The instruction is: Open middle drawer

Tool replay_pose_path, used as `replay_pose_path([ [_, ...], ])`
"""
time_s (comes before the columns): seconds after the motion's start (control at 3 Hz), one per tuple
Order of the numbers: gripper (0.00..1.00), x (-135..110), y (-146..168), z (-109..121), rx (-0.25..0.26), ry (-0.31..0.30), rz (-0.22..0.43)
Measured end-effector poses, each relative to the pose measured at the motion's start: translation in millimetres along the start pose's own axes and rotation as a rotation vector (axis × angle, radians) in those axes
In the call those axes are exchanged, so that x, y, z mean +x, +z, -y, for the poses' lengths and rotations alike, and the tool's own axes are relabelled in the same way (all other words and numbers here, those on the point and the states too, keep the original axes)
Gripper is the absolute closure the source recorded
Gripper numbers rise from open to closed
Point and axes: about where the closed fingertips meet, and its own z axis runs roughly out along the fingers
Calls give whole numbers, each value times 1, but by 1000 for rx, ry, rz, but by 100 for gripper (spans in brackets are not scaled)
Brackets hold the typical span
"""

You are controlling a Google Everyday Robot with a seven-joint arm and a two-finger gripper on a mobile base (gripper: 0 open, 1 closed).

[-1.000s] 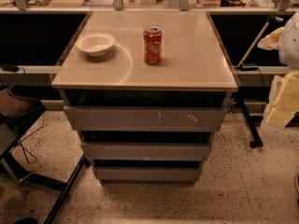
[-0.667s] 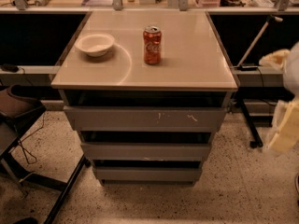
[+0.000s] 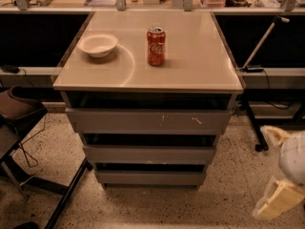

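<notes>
Grey, all of the cabinet, said Mira, with a pale beige surface on top and three fronts stepped below its front edge. Where was ours?

Second down, said Tom. The middle drawer sat between the scuffed top front and the lowest front. It looked shut, with a dark gap showing above its upper lip.

How would it handle?

Stiff and slick, I judged: a flat front with no handle and nothing on the face to pinch. The upper lip near the centre seemed the place to hook, pulling straight out so it would not bind. It was probably not heavy.

And the pincer?

Low, out beyond the surface's front right corner, well apart from the drawer. It was wide open.

Anything smaller?

A white bowl sat near the middle of the left edge, and a red can stood about mid-surface. A jerky pull might have tipped the can.
</notes>
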Motion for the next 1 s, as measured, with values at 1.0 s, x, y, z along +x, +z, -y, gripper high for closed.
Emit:
replay_pose_path([
  [1.0,0,62,181,-68,-75,147,-11],
])
